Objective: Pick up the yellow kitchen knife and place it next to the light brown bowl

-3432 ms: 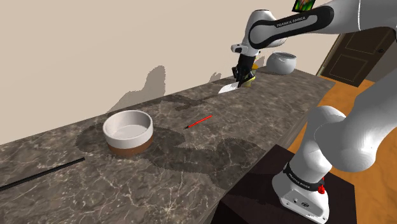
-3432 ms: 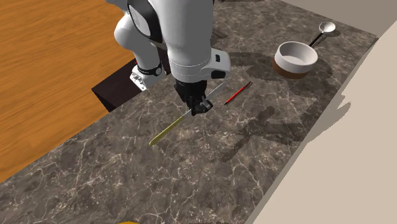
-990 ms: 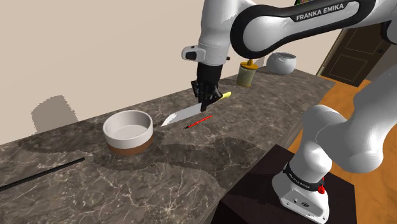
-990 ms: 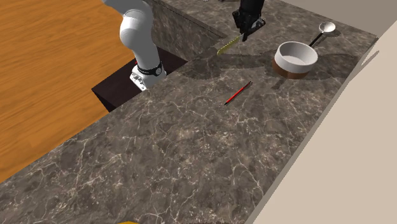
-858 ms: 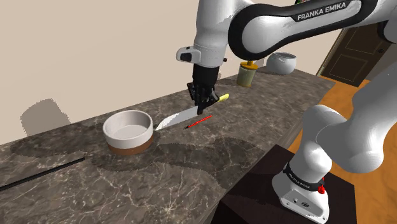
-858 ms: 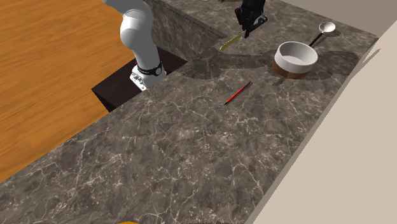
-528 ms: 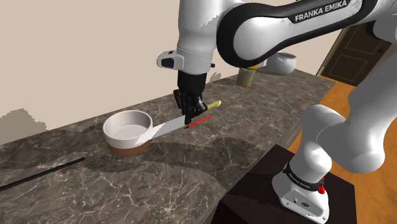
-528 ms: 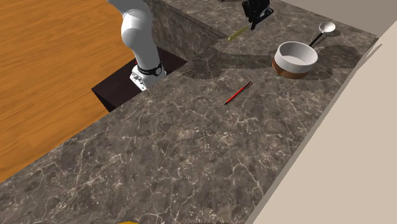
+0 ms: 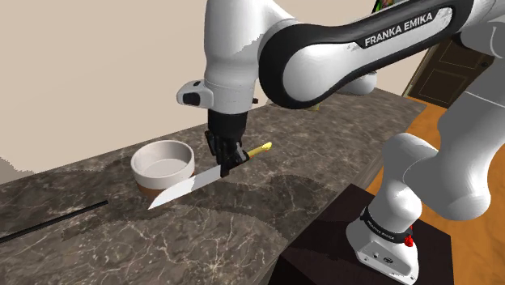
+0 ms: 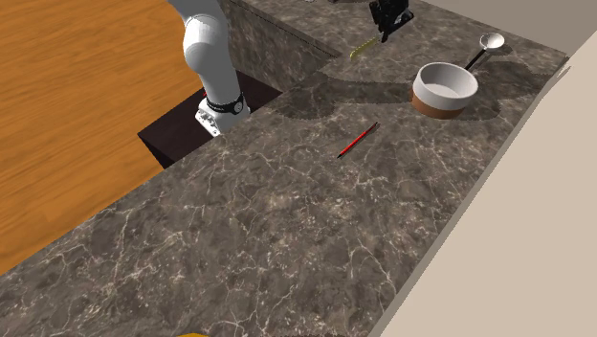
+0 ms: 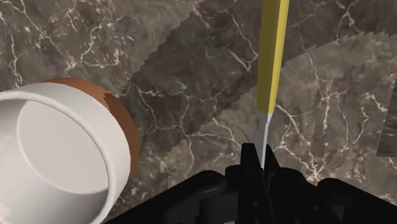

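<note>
- White inside and brown at the base, the bowl (image 9: 164, 166) sits on the bench (image 9: 243, 223), toward the shoulder view's left.
- Just right of it, the black end effector (image 9: 227, 164) is pinched tight on the kitchen knife (image 9: 188, 186). The knife is up off the bench, with its blade sloping down past the bowl and its yellow handle higher.
- I think it is held low like this so it can be put down beside the bowl.
- The bench is dark veined stone. A tan wall stands behind it, with a brown door (image 9: 453, 69) far right.
</note>
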`<action>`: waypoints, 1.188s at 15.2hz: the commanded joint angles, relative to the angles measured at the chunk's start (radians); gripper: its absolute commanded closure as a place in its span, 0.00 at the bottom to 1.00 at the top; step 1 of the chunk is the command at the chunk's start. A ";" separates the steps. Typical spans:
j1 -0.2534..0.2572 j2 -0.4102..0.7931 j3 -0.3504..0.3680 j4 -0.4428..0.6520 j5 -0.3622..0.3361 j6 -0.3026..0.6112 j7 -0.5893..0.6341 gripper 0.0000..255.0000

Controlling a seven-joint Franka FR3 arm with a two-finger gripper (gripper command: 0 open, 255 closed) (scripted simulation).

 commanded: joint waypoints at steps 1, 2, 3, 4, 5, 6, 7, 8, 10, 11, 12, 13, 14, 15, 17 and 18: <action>0.001 0.011 0.001 -0.018 0.001 0.029 0.001 1.00; 0.001 0.016 0.000 -0.027 0.001 0.043 0.001 1.00; 0.001 0.020 0.000 -0.036 0.001 0.056 0.000 1.00; 0.001 0.025 0.000 -0.045 0.001 0.070 0.000 1.00; 0.001 0.030 0.000 -0.053 0.002 0.083 0.000 1.00; 0.001 0.035 0.000 -0.062 0.002 0.097 -0.001 1.00; 0.001 0.040 0.000 -0.070 0.002 0.111 -0.001 1.00; 0.001 0.046 0.000 -0.078 0.003 0.124 -0.001 1.00; 0.001 0.057 0.000 -0.093 0.003 0.151 -0.002 1.00; 0.001 0.064 0.000 -0.101 0.004 0.165 -0.003 1.00; 0.001 0.070 0.000 -0.108 0.004 0.178 -0.003 1.00; 0.001 0.077 0.000 -0.115 0.004 0.192 -0.003 1.00; 0.001 0.084 0.000 -0.122 0.005 0.206 -0.004 1.00; 0.001 0.091 0.000 -0.128 0.005 0.219 -0.004 1.00; 0.001 0.106 0.000 -0.141 0.006 0.246 -0.005 1.00; 0.001 0.113 0.000 -0.147 0.007 0.260 -0.006 1.00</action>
